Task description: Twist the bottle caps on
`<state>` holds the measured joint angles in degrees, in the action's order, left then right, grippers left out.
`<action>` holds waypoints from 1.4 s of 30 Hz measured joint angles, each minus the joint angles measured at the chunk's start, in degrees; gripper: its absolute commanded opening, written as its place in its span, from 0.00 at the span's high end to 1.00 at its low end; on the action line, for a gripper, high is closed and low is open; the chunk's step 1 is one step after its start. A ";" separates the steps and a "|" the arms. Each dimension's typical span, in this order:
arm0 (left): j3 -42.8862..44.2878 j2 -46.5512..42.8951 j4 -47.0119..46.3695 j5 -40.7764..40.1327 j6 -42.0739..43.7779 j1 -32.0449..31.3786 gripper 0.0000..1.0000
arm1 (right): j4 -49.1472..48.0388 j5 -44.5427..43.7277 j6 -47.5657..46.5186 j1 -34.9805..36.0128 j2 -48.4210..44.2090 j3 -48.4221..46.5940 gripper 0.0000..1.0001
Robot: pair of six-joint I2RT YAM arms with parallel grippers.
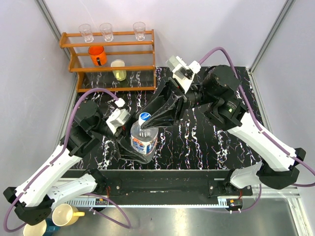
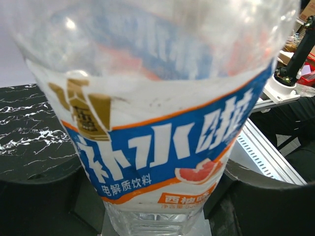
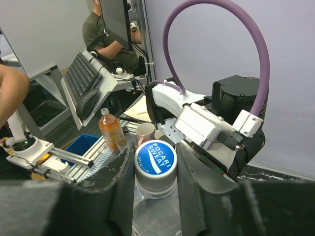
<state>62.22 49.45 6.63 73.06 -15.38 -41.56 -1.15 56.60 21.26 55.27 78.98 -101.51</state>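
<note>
The black marbled table [image 1: 206, 147] carries a wooden rack [image 1: 133, 53] at its far-left corner.

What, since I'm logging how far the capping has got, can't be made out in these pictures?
- Neck threads of the clear plastic bottle with the blue-and-orange label: right wrist view, covered by the round white-and-blue plastic cap and the jaws of the right gripper; how far it's screwed is unknown.
- Left gripper: left wrist view, the bottle fills the frame; whether its jaws press it is unclear.
- Upper print on that label: left wrist view, blurred by closeness.
</note>
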 measured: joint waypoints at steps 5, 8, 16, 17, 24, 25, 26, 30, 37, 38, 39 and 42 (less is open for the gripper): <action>-0.02 -0.72 2.43 -2.60 2.62 0.02 0.64 | -0.72 -0.24 -0.31 -0.22 0.07 0.66 0.98; -0.02 -1.36 4.87 -5.62 5.20 0.09 0.64 | 0.72 -1.57 -1.60 -0.44 -0.20 0.96 1.00; 0.35 -2.32 10.93 -23.39 12.20 0.72 0.65 | 12.41 -14.40 -10.27 -1.11 -1.64 -0.50 1.00; 0.42 -2.32 11.34 -26.38 12.76 0.79 0.66 | 14.14 -17.57 -11.43 -1.16 -1.66 -0.96 1.00; 0.72 -1.57 14.36 -46.90 15.45 0.96 0.67 | 20.20 -38.62 -13.86 -0.72 -0.22 -2.19 1.00; 0.70 -1.31 14.91 -50.14 15.65 1.01 0.67 | 20.52 -42.29 -13.68 -0.02 0.28 -2.25 1.00; 0.72 -1.18 15.30 -52.46 15.76 1.03 0.68 | 20.70 -46.60 -13.44 0.81 0.85 -2.43 1.00; 0.72 -0.90 17.27 -61.51 16.70 1.05 0.70 | 20.15 -66.29 -12.96 6.73 3.76 -3.39 1.00; 0.72 -1.11 17.79 -67.76 16.57 1.09 0.68 | 17.27 -85.05 -13.35 12.76 8.41 -6.36 0.30; 0.72 -1.27 17.66 -67.76 16.02 1.14 0.68 | 17.68 -84.96 -13.62 12.96 8.44 -6.54 0.21; 0.72 -1.40 16.70 -67.71 15.45 1.36 0.68 | 18.34 -84.63 -13.40 13.14 8.28 -6.54 0.16; 0.74 -2.29 14.21 -67.04 14.27 2.32 0.68 | 20.55 -81.96 -13.90 13.97 7.32 -6.12 0.10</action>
<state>62.96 47.16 20.84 6.02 -1.10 -39.24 19.40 -25.36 7.35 69.23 86.30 -107.63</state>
